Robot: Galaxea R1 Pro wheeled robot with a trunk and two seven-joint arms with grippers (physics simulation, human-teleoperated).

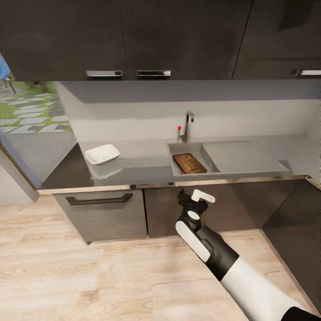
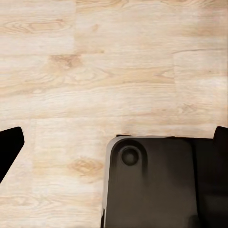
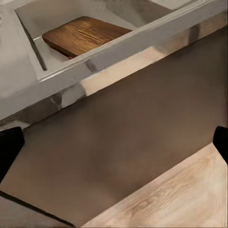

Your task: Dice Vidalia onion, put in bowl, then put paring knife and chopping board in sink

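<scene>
From the head camera, the smooth reflective grey countertop runs across the scene above dark cabinet fronts, one of them carrying a long dark handle. Set into it is the rectangular grey steel sink, with a flat drainboard beside the basin and a chrome tap with a red knob behind it. The rectangular dark-brown wooden chopping board lies inside the basin, leaning a little against its wall. Along its near-left edge is a thin dark and reddish sliver (possibly the paring knife, but too small to tell). The shallow glossy white squarish bowl sits on the countertop well apart from the sink, toward the window side. The right gripper, on a white-and-black arm, hangs in front of the cabinet just below the counter's edge; whether it is open cannot be told from here.

The left wrist camera looks down on the pale wooden plank floor and a dark rounded block of the robot's base. The two dark fingertips stand far apart at the frame's edges, nothing between them.

The right wrist camera faces the cabinet front, with the board resting in the sink basin beyond the counter's edge. Its dark fingertips are likewise spread wide and empty.
</scene>
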